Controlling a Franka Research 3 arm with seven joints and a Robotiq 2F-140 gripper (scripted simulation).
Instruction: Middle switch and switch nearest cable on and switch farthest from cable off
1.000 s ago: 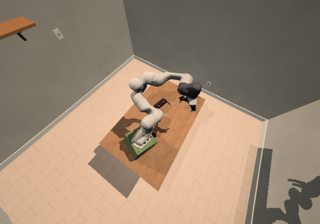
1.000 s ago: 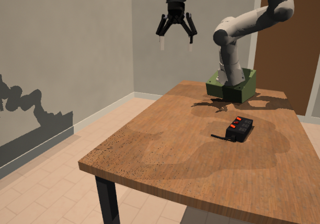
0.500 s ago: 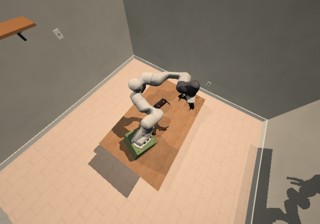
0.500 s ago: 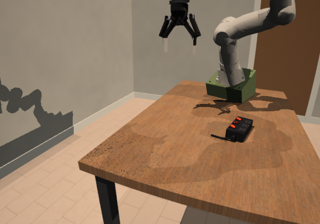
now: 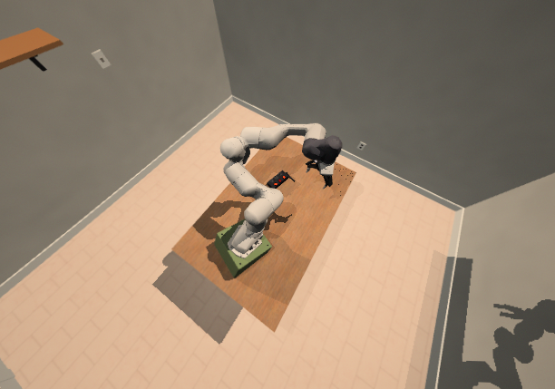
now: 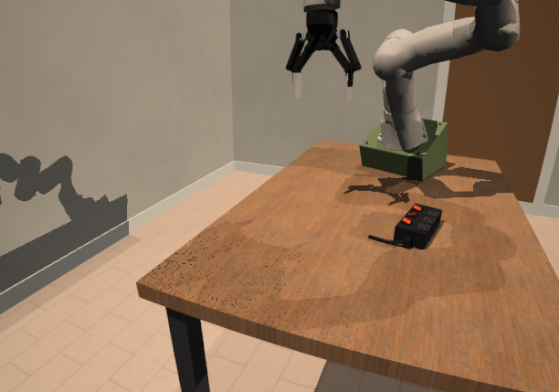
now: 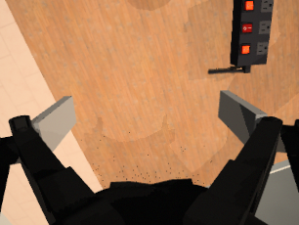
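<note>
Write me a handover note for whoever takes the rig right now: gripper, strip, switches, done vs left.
Gripper: open, empty, high above the table, well away from the power strip.
Power strip: flat, right way up, cable trailing off one end.
Switches, wrist view: the one nearest the cable and the farthest one look bright orange; the middle one looks darker red. Which shade means on is unclear.
Done: nothing visibly pressed.
Left: move over the strip, descend, set middle and cable-end switches on, far switch off, let them settle.
</note>
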